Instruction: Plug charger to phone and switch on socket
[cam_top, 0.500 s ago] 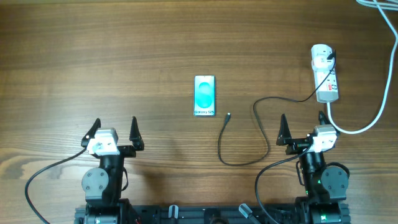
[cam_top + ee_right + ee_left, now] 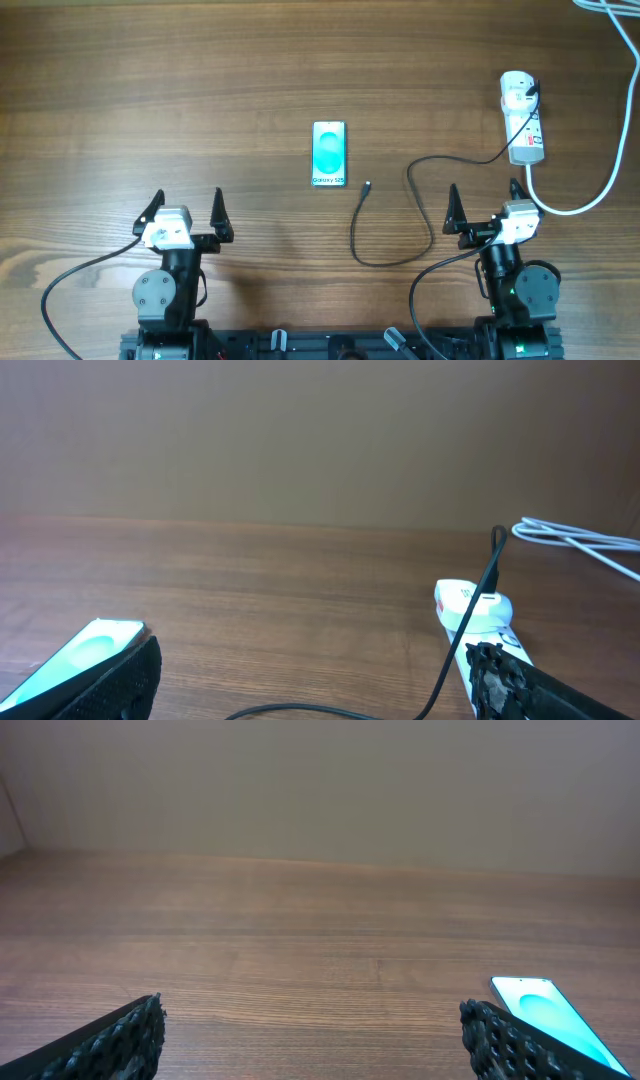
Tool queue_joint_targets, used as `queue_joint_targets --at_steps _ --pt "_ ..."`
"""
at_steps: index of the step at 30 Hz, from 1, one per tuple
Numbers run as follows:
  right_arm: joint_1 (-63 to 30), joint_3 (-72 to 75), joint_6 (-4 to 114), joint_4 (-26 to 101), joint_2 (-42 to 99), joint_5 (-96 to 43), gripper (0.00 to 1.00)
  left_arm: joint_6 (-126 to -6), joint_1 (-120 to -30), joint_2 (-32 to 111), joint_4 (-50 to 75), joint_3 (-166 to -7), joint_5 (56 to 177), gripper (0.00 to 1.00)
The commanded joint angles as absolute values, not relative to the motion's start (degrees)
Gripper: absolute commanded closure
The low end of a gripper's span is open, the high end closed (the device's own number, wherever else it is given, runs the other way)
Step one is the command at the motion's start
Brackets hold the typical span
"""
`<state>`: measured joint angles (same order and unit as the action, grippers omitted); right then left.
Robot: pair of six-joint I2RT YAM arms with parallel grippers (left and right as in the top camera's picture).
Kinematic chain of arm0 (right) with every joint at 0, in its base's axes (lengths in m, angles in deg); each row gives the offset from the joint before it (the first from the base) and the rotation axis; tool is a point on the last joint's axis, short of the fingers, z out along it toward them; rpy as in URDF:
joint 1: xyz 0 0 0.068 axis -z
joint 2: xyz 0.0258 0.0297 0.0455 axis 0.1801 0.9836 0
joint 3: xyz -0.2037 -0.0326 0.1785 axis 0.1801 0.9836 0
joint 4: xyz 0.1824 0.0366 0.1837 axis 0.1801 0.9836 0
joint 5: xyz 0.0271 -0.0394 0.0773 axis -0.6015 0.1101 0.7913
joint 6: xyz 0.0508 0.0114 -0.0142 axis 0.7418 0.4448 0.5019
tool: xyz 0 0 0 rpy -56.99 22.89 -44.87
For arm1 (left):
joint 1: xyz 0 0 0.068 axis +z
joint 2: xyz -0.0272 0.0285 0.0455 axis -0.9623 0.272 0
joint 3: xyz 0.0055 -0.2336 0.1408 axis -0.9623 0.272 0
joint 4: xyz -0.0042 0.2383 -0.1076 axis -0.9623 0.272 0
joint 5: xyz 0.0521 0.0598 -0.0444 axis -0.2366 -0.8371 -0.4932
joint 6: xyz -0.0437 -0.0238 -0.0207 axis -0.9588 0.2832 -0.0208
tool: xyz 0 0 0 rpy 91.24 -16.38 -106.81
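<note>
1. The charger (image 2: 353,235) lies loose on the desk (image 2: 150,80), its tip just right of the phone (image 2: 329,153); the socket (image 2: 523,118) sits far right.
2. Both the left claw (image 2: 187,195) and the right claw (image 2: 485,190) gape empty.
3. Nothing seems begun; the next move likely calls for pinching the charger behind its tip.

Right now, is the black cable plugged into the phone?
Not plugged in. The cable ends loose on the table, apart from the phone.

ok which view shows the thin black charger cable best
Overhead: the thin black charger cable shows whole, from the white power strip to its tip near the teal-screened phone. Right wrist catches only the stretch near the strip; left wrist shows none.
</note>
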<state>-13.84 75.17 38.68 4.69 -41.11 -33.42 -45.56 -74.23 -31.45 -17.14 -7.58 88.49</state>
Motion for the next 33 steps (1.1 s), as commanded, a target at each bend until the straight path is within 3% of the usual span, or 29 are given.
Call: queue_joint_targets --at_steps 1,20,21,24,28,30,33 --pt "-14.08 75.24 38.11 4.47 -40.76 -33.72 0.00 -44.66 -74.49 -31.80 -17.16 -7.10 88.79 0.00" --pt "-14.08 75.24 38.11 4.47 -40.76 -33.72 0.00 -46.56 -74.49 -31.80 -17.19 -7.10 91.22 0.00" --pt "-14.08 75.24 38.09 4.47 -40.76 -33.70 0.00 -46.83 -74.49 -31.80 -18.52 -7.10 93.16 0.00" --pt "-14.08 75.24 38.11 4.47 -40.76 -33.72 0.00 -49.82 -74.49 -31.80 -23.46 -7.10 114.91 0.00" --pt "-14.08 75.24 38.14 4.47 -40.76 -33.72 0.00 -50.91 -74.49 -31.80 -30.17 -7.10 126.06 0.00" --pt "-14.08 75.24 38.11 4.47 -40.76 -33.70 0.00 -60.88 -74.49 -31.80 -34.34 -7.10 126.78 0.00" --pt "-14.08 75.24 38.11 4.47 -40.76 -33.72 0.00 -66.56 -74.49 -31.80 -33.95 -7.10 126.98 0.00"
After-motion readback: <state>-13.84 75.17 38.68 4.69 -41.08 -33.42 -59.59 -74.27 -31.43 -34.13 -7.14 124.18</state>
